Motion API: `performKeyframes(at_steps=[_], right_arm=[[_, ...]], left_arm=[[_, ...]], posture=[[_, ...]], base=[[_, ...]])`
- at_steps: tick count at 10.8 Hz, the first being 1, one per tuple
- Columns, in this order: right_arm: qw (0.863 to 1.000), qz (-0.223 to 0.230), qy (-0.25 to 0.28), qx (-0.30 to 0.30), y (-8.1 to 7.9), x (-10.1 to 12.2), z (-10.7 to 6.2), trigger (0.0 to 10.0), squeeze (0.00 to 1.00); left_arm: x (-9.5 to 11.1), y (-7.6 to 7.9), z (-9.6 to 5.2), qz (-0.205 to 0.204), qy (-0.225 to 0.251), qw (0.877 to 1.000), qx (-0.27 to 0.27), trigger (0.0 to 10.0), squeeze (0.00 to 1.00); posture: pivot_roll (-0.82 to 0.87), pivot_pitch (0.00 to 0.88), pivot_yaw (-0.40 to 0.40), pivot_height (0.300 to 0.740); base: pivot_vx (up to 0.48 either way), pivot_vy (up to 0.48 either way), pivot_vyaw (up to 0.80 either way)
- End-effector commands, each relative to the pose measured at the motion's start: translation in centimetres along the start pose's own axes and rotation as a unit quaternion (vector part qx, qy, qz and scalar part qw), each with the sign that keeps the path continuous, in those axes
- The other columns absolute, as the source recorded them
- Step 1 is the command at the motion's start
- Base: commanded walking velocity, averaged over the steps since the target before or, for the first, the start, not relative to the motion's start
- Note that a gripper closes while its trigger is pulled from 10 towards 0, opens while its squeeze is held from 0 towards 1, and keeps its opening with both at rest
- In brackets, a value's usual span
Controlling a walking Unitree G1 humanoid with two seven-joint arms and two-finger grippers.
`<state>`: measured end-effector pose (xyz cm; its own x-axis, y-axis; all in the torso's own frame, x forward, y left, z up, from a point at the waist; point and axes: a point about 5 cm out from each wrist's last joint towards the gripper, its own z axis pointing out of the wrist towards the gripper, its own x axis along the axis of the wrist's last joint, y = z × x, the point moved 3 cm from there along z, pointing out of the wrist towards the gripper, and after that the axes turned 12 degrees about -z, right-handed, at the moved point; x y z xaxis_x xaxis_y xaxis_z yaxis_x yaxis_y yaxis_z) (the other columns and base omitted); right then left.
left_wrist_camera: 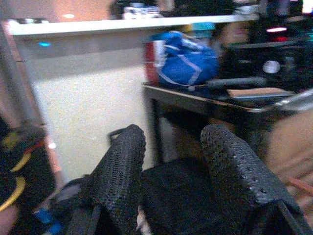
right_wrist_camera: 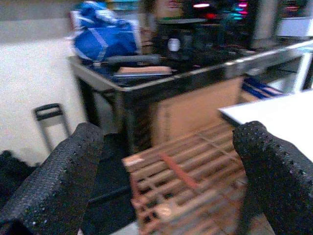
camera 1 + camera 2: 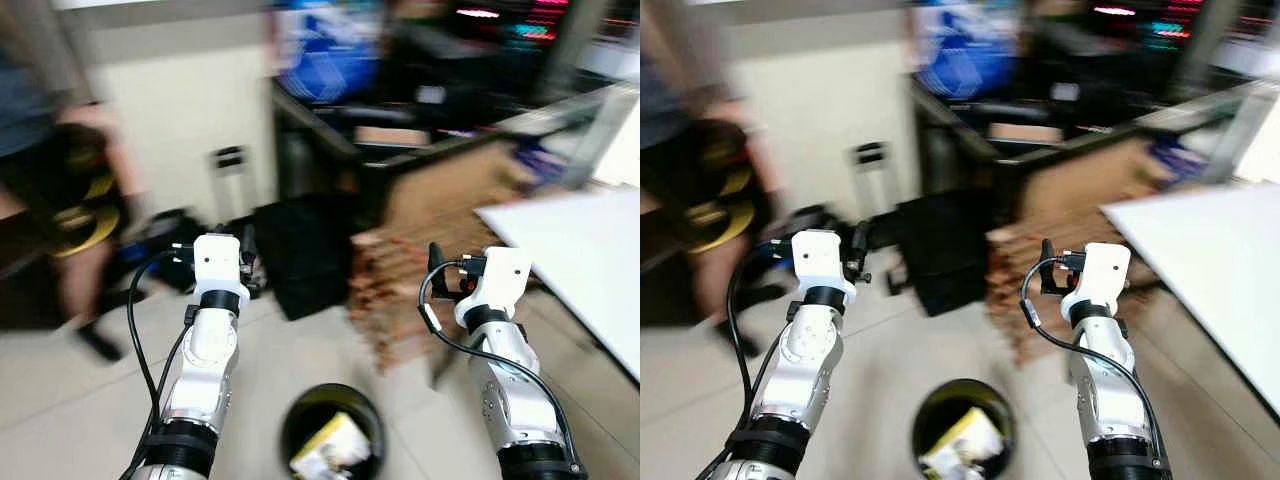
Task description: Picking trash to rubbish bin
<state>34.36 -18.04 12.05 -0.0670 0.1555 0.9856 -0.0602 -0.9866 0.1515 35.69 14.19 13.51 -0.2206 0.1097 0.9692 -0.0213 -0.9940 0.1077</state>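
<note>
A round black rubbish bin (image 3: pixel 332 430) stands on the tiled floor just below and between my two raised arms. A yellow and white piece of trash (image 3: pixel 330 447) lies inside it. My left gripper (image 1: pixel 171 144) is held up above the bin's left side, open, with nothing between its fingers. My right gripper (image 2: pixel 166 147) is up on the bin's right side, also open and holding nothing. Both head views are blurred.
A person (image 3: pixel 60 200) stands at the far left. A black case (image 3: pixel 305 255) and stacked wooden pallets (image 3: pixel 420 290) sit ahead on the floor. A white table (image 3: pixel 580 250) runs along the right. A dark desk holds a blue bag (image 3: pixel 330 60).
</note>
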Motion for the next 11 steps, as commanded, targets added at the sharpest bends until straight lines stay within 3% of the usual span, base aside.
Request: performKeyframes(at_steps=[1,5,11], right_arm=[[1.0,-0.003,-0.001,0.004,0.0,0.2,0.1,10.0,0.0],[1.0,-0.006,-0.007,0.025,-1.1,0.0,-0.1,10.0,0.0],[0.999,-0.007,-0.012,0.037,-1.4,-0.1,0.0,10.0,0.0]], left_arm=[[0.2,0.1,0.1,0.003,0.001,1.0,0.002,10.0,0.0],[0.1,0.2,-0.1,0.003,-0.002,1.0,0.001,10.0,0.0],[-0.1,0.2,-0.3,0.006,-0.004,1.0,0.009,10.0,0.0]], posture=[[-0.08,0.023,0.047,0.74],[-0.07,0.051,0.047,0.74],[-0.07,0.072,0.035,0.74]], base=[[0.0,0.0,0.0],[0.0,0.0,0.0],[0.0,0.0,0.0]])
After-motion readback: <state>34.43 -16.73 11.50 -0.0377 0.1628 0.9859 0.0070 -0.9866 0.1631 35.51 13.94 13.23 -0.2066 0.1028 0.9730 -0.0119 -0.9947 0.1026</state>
